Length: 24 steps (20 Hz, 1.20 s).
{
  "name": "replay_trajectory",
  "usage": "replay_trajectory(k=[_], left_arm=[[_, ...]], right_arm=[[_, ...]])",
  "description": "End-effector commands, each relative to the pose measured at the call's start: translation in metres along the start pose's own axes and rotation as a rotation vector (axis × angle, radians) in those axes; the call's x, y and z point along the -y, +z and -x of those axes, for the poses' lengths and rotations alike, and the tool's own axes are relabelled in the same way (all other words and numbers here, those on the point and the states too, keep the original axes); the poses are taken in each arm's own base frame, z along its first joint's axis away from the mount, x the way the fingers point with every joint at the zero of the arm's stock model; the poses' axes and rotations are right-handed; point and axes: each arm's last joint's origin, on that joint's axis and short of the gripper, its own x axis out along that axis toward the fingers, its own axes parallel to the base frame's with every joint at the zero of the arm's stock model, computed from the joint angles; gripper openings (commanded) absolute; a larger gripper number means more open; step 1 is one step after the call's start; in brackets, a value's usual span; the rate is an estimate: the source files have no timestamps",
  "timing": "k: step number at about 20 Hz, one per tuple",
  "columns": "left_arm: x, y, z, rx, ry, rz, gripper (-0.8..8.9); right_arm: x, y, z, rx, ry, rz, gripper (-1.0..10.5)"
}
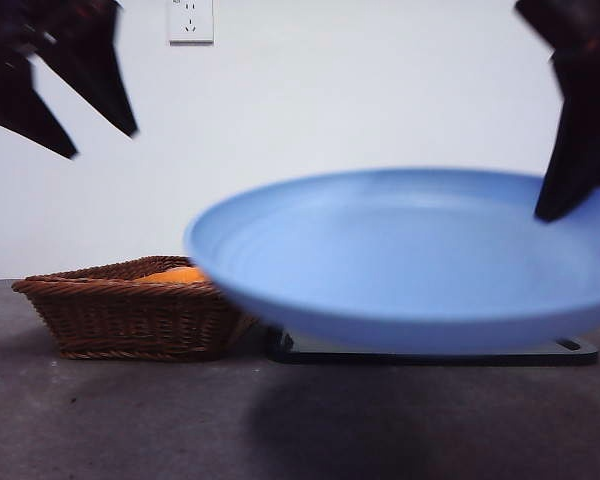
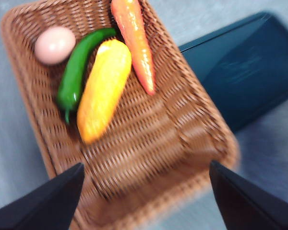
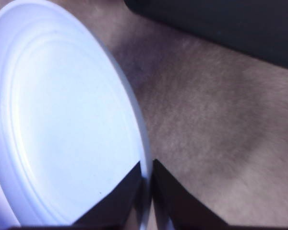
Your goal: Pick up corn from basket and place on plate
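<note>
Nearest you in the front view, the wide round light-blue plastic plate [image 1: 410, 265] hangs above the grey surface [image 1: 130, 420], tilted, its shadow below. Your right gripper [image 3: 147, 189] has it: jaws pinched narrow on the plate's rim, one inside, one outside, seen as the dark tip at the plate's upper right edge in the front view. Under and behind the plate sits the flat black rectangular tray [image 1: 430, 352]. Further back, to the left, the brown woven wicker basket [image 1: 130, 315] rests on the surface w/ the tray just beside it. Your left gripper [image 2: 144, 196] hovers over the basket, jaws spread wide, holding nothing. The orange-yellow corn cob [image 2: 104, 88] lies in the basket, btwn a green pepper [image 2: 77, 72] and an orange carrot [image 2: 137, 43], touching both; a pale egg [image 2: 54, 45] sits in the corner next to the pepper.
</note>
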Motion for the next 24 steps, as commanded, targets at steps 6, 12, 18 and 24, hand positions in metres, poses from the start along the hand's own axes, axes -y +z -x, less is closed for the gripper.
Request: replay_trajectory(k=[6,12,18,24], left_arm=[[-0.008,0.054,-0.083,-0.101,0.031,-0.184,4.16],[-0.017,0.054,-0.142,-0.197,0.037,-0.218,4.16],[-0.022,0.051,-0.170,-0.178,0.046,-0.233,4.16],[-0.024,0.053,-0.172,-0.155,0.075,-0.264,4.16]], right_arm=[[-0.004,-0.013,0.034,0.101,-0.020,-0.011,0.0],[-0.004,-0.018,0.042,0.117,-0.029,-0.023,0.0],[-0.004,-0.019,0.041,0.106,-0.030,-0.028,0.0],[-0.004,-0.020,0.041,0.102,-0.030,-0.030,0.0]])
